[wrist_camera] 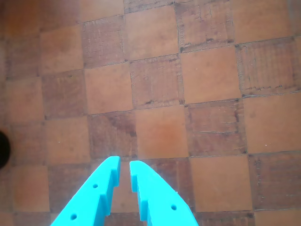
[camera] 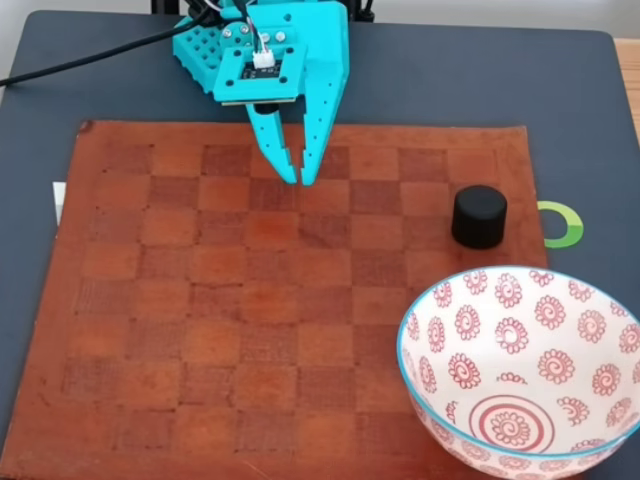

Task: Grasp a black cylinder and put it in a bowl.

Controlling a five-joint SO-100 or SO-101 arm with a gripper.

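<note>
In the fixed view the black cylinder (camera: 479,216) stands upright on the right side of the brown chessboard mat (camera: 200,300). The bowl (camera: 548,312), white with red spirals and a light-blue rim, sits at the bottom right, just in front of the cylinder. My turquoise gripper (camera: 298,179) hangs over the far middle of the mat, well left of the cylinder, fingers together and holding nothing. In the wrist view the gripper (wrist_camera: 124,165) points at bare squares with only a thin slit between the tips. A dark rounded edge (wrist_camera: 3,149) at the left border may be the cylinder.
The mat lies on a dark table (camera: 560,90). A green and white ring (camera: 566,224) lies just right of the cylinder, off the mat. A black cable (camera: 90,60) runs from the arm to the far left. A white slip (camera: 57,202) pokes out at the mat's left edge.
</note>
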